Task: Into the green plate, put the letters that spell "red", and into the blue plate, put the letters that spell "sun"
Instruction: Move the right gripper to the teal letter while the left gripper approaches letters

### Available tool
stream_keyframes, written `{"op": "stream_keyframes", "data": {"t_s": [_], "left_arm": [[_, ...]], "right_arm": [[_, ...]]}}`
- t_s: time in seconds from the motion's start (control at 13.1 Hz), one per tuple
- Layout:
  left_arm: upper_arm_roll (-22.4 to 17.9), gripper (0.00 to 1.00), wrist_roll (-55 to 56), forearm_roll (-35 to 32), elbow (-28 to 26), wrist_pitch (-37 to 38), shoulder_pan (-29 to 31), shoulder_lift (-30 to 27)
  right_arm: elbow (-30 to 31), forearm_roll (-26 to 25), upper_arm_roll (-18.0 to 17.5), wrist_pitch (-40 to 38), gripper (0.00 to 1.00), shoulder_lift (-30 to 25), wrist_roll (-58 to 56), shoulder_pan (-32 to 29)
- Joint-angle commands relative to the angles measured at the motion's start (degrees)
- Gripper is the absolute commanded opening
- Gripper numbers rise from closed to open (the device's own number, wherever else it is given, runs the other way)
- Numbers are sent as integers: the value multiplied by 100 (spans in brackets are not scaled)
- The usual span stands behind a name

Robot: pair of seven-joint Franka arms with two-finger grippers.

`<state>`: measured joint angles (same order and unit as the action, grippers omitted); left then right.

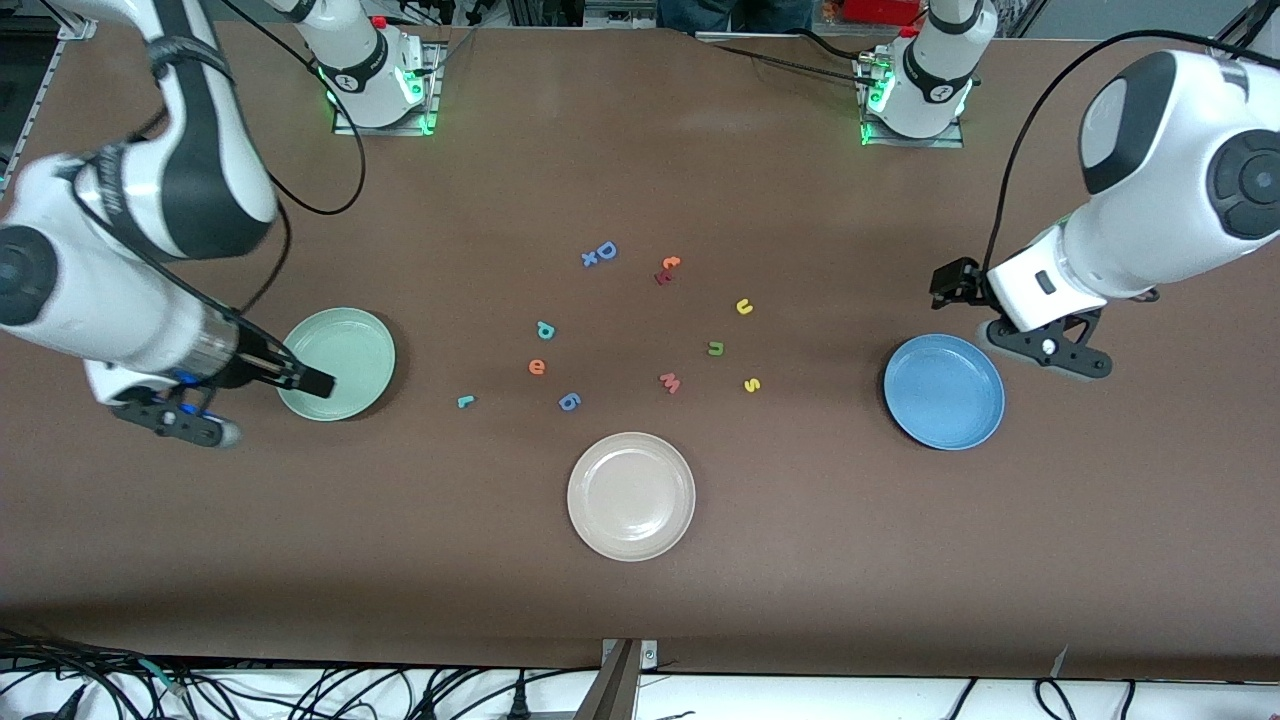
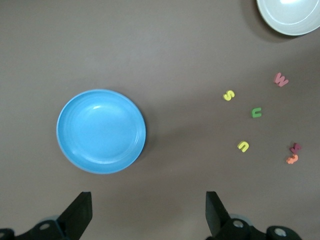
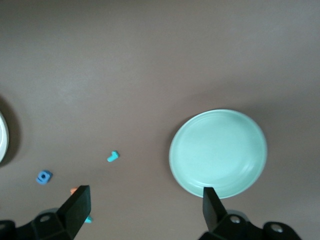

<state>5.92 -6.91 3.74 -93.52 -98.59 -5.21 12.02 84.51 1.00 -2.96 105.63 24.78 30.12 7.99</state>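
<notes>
Nothing is sorted yet, as far as I can judge: the green plate (image 1: 337, 362) and the blue plate (image 1: 943, 390) are both bare, and all six letters still lie loose on the surface (image 1: 640, 600).

I take the beige-white plate (image 1: 631, 495) as my landmark. The teal r (image 1: 465, 401), the orange e (image 1: 537, 366) and the teal d (image 1: 545, 329) lie farther from the front camera than it, toward the right arm's end. The yellow s (image 1: 752, 384), the olive-green n (image 1: 715, 348) and the yellow u (image 1: 744, 306) lie likewise farther from the camera, toward the left arm's end. The pink w (image 1: 669, 382) and the blue 6 (image 1: 569, 402) sit between the two groups and are not wanted.

My right pincer (image 1: 305, 378) hangs over the green plate's rim, jaws spread wide and holding nothing; the r is the nearest of its letters, yet well apart from it. My left pincer (image 1: 950, 284) hovers just beside the blue plate, also wide open and empty, with s, u and n well apart from it toward the middle.
</notes>
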Motion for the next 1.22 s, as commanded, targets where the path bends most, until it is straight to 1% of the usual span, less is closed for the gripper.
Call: {"op": "stream_keyframes", "data": {"t_s": [0.0, 0.15, 0.38, 0.53, 0.69, 0.84, 0.99, 1.07, 1.14], "left_arm": [[-38, 100, 128, 275, 149, -221, -155, 335], [-29, 100, 103, 470, 158, -406, -156, 502], [-29, 99, 49, 444, 158, -705, -234, 740], [-29, 99, 58, 417, 167, -1038, -410, 924], [-29, 98, 76, 426, 176, -1215, -446, 1178], [-29, 99, 58, 435, 254, -1355, -463, 1433], [-38, 98, 102, 426, 430, -1523, -691, 1715], [-47, 98, 128, 426, 561, -1549, -796, 1873], [-47, 98, 155, 426, 719, -1558, -832, 2013]], "right_arm": [[-23, -301, 23, 299, 100, 351, 678, 299], [12, -346, 23, 632, 99, 650, 1029, 449], [91, -346, 23, 1160, 99, 1107, 1251, 660], [301, -338, 23, 1686, 99, 1283, 1251, 765], [539, -268, 6, 2223, 99, 1450, 1286, 774], [636, -258, 6, 2427, 99, 1600, 1539, 818], [645, -232, -3, 2436, 98, 1714, 1812, 888], [671, -154, -3, 2427, 98, 1723, 1900, 880], [698, -22, -47, 2419, 95, 1723, 1910, 880]]}}
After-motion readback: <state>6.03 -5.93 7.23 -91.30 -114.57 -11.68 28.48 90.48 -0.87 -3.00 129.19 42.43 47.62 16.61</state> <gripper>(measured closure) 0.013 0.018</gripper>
